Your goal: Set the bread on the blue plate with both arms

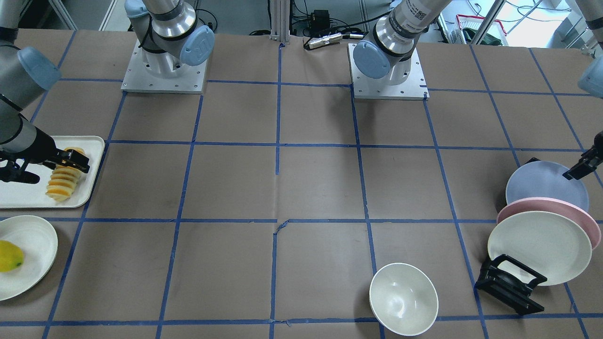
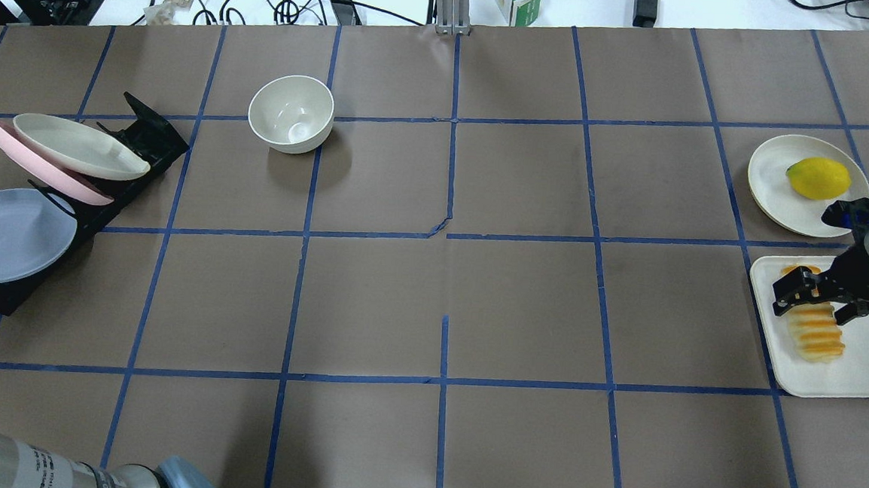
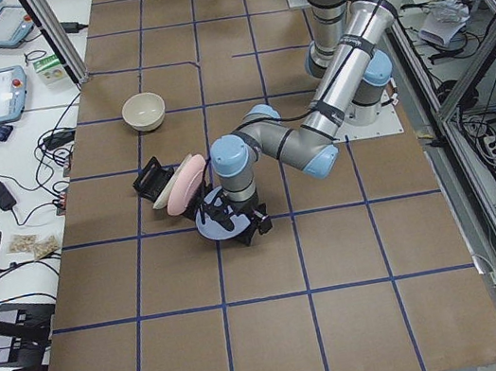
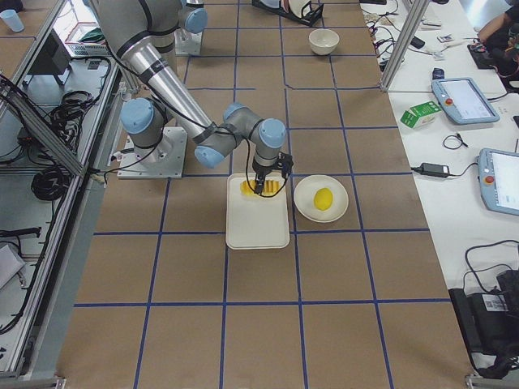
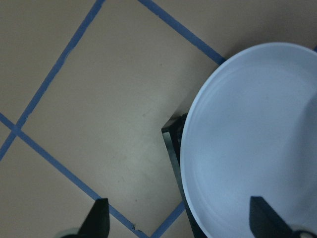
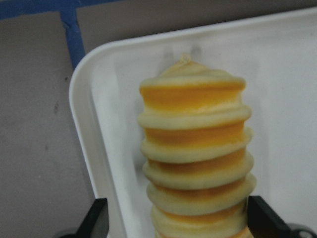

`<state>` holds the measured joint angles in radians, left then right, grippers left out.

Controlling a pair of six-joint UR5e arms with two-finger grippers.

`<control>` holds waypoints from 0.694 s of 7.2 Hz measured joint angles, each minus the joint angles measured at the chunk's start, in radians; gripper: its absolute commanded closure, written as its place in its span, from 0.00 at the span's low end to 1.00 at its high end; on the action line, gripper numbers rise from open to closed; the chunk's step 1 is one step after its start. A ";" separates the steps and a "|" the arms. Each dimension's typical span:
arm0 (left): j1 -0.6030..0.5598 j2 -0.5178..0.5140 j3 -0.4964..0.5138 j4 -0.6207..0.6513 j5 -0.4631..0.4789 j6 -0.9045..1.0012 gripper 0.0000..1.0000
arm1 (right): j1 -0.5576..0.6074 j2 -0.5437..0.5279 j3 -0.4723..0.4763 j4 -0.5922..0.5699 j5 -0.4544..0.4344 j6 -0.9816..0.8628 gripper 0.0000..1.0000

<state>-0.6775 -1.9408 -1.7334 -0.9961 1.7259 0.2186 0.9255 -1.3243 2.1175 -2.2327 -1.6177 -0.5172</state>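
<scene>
The bread [image 1: 63, 181] lies on a white tray [image 1: 28, 197] at the table's end on my right; it also shows in the overhead view [image 2: 814, 331]. My right gripper [image 1: 75, 160] is open, one fingertip on each side of the loaf [image 6: 195, 163], low over the tray [image 6: 277, 74]. The blue plate [image 1: 541, 186] leans in a black rack at the other end. My left gripper [image 1: 582, 168] is open. In the left wrist view its fingertips [image 5: 99, 218] straddle the rim of the plate [image 5: 247, 129].
The black rack [image 1: 511, 282] also holds a pink plate [image 1: 584, 212] and a cream plate [image 1: 539, 247]. A cream bowl [image 1: 403, 299] stands on the table. Beside the tray, a cream plate [image 1: 33, 254] holds a yellow lemon [image 1: 9, 255].
</scene>
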 measured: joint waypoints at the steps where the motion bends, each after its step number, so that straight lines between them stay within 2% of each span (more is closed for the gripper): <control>1: 0.000 -0.016 0.015 0.004 0.005 -0.001 0.34 | 0.000 0.029 0.004 -0.037 -0.031 0.000 0.31; 2: 0.000 -0.031 0.025 0.005 0.006 0.000 0.43 | 0.000 0.048 0.005 -0.059 -0.059 0.002 0.99; 5: -0.001 -0.053 0.035 0.005 0.003 -0.007 0.44 | 0.002 0.038 0.001 -0.055 -0.081 0.031 1.00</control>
<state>-0.6785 -1.9941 -1.6988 -0.9908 1.7288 0.2113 0.9271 -1.2868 2.1188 -2.2874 -1.6990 -0.4860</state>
